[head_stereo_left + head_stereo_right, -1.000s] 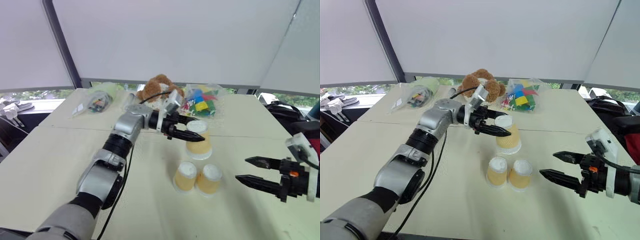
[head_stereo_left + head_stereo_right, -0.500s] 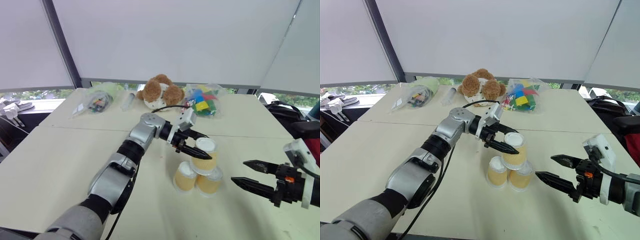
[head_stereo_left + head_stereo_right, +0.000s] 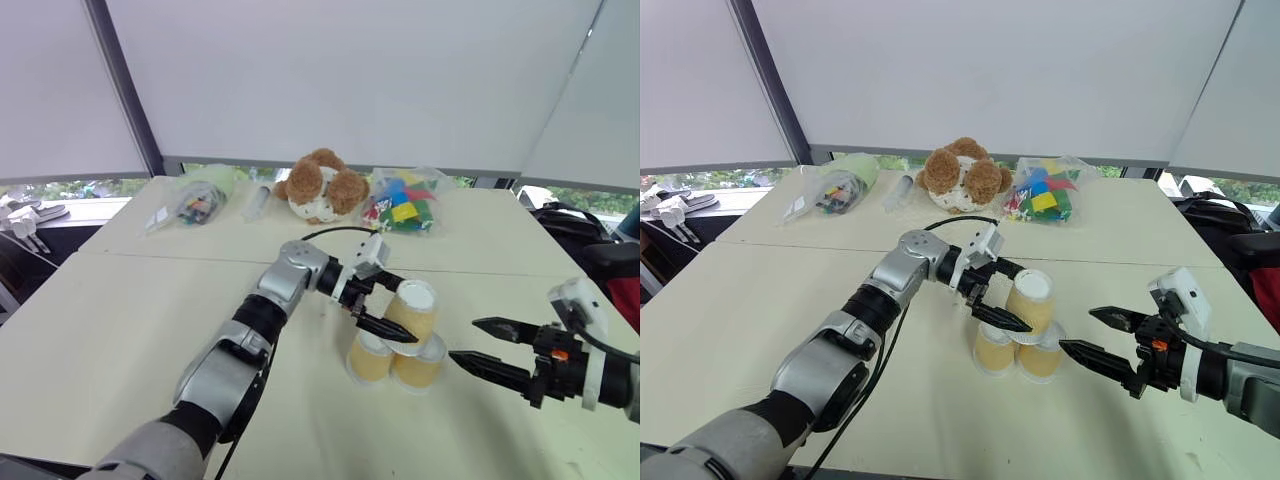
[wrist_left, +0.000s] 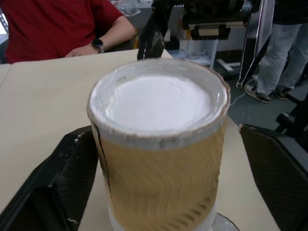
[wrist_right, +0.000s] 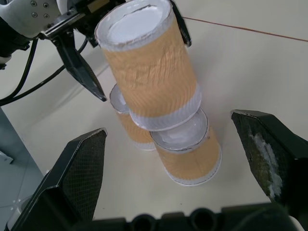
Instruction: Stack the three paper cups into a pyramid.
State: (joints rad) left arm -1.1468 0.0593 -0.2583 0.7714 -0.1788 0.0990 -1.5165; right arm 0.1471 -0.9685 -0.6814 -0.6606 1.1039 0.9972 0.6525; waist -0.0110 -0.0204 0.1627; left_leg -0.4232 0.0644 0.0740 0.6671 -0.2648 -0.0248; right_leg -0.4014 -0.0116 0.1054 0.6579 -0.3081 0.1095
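Note:
Three tan paper cups stand upside down as a pyramid on the cream table. Two base cups stand side by side. The top cup rests on both, leaning a little. My left gripper reaches in from the left and straddles the top cup. It is open, and in the left wrist view its fingers stand off the cup's sides. My right gripper hovers open just right of the pyramid, nothing between its fingers.
A brown plush toy, a bag of coloured blocks and a clear plastic bag lie along the table's far edge. A person in a red shirt sits beyond the table in the left wrist view.
My left gripper carried the third cup down onto the two base cups and opened off it. The right gripper edged slightly towards the cups.

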